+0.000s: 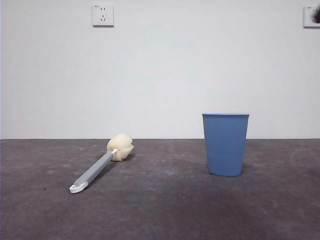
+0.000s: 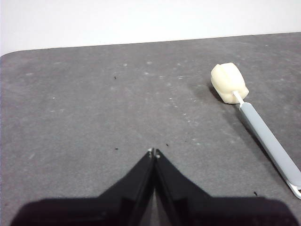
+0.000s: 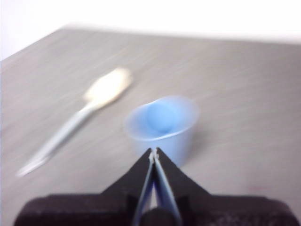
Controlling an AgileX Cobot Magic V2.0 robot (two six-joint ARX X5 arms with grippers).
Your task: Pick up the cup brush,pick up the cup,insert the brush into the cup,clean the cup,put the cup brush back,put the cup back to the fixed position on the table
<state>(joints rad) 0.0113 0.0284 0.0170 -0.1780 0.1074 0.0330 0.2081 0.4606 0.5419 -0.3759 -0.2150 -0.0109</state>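
Note:
The cup brush (image 1: pixel 102 163) lies flat on the table (image 1: pixel 160 210) at the left, its cream sponge head away from me and its white looped tip nearest. The blue cup (image 1: pixel 225 144) stands upright at the right, empty. My left gripper (image 2: pixel 154 152) is shut and empty, above bare table beside the cup brush (image 2: pixel 256 122). My right gripper (image 3: pixel 154 151) is shut and empty, hovering just short of the cup (image 3: pixel 162 125); that view is blurred and also shows the brush (image 3: pixel 89 110). In the front view only a dark tip (image 1: pixel 316 15) shows at the top right corner.
A white wall stands behind the table's far edge, with a socket (image 1: pixel 103 15) high on it. The table's rounded corner (image 2: pixel 9 54) shows in the left wrist view.

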